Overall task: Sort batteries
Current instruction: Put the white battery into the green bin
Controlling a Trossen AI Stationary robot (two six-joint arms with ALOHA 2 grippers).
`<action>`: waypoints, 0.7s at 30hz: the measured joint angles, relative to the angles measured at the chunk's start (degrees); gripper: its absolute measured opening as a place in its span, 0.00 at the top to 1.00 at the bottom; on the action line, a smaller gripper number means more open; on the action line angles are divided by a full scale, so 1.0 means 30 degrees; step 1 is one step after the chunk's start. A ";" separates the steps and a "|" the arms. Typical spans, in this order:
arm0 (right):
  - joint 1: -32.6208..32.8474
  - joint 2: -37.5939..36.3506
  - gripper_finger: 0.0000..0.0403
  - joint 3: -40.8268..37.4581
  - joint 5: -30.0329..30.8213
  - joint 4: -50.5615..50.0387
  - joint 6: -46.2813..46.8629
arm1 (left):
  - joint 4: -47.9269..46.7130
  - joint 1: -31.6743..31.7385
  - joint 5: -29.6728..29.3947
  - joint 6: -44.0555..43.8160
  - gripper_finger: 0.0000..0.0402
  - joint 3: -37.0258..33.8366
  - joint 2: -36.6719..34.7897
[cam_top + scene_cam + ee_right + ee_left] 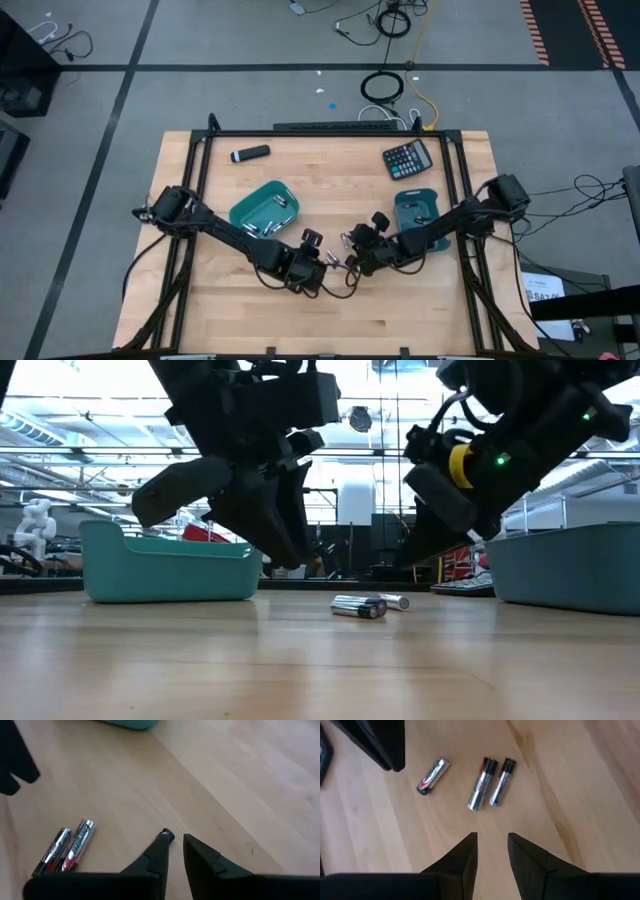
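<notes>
The wooden table [240, 310] is pale butcher-block with a visible grain, framed by a dark metal rail. On it sit two teal plastic trays with rounded rims: the left tray [262, 210] holds several batteries, and the right tray [415, 215] lies partly under the right arm. Both dark arms reach inward and meet near the table's middle.

The left gripper [492, 855] hovers just above the wood, its two dark wedge-shaped fingers set a narrow gap apart and holding nothing. Just ahead of its fingertips lie two slim batteries [490, 784] side by side, nearly touching: smooth silvery cylinders with dark ends, their long axes running roughly away from the gripper, dark ends on the far side. A third battery [432, 775] lies near them, off to one side, silvery with a red and dark label, tilted at a different angle.

The right gripper [175, 851] also hangs low over the wood, fingers narrowly parted and empty, with that single battery lying partly hidden right behind one fingertip.
</notes>
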 joint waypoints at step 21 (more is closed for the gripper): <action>0.2851 -0.0003 0.88 0.0007 0.5885 0.0333 -0.1325 | -0.0124 0.1663 0.1282 0.1209 0.71 0.0293 0.0000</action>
